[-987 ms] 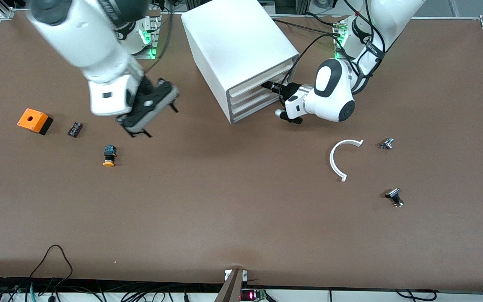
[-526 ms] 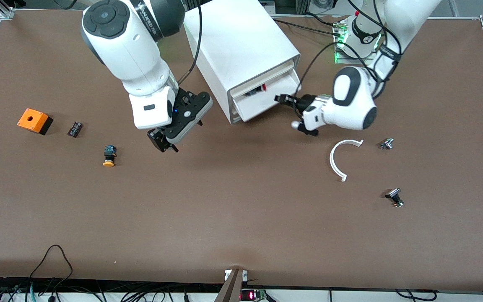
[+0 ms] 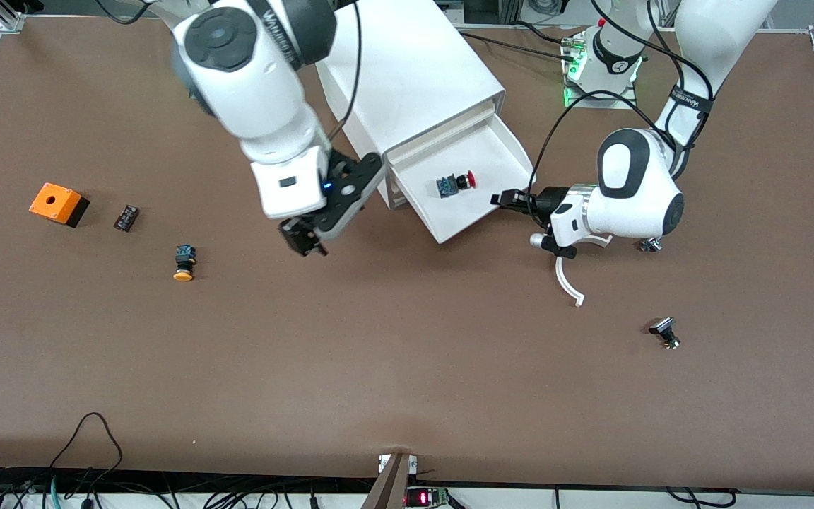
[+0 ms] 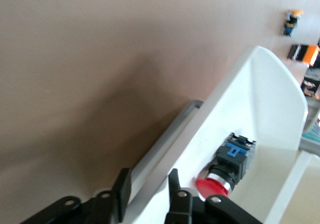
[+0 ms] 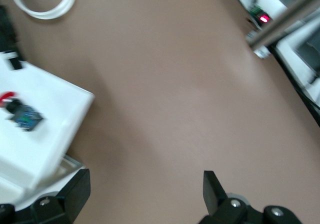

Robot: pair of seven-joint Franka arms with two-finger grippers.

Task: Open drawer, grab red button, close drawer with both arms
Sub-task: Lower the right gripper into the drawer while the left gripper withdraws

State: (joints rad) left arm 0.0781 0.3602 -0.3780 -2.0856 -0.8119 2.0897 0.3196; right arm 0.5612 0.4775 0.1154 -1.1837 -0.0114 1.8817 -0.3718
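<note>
Straddling the pulled-out drawer's front edge, our left pincer grips it, the button inside, while our right pincer gapes over bare tabletop.

Red-capped black button in white drawer; brown table; orange box.

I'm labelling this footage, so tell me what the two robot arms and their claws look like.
Both arms are glossy white with rounded shells and black joint rings. The right arm carries grey lettering, a dark round cap and a small blue light by its black right claw. Black cables trail along the left arm to its black left claw.
</note>
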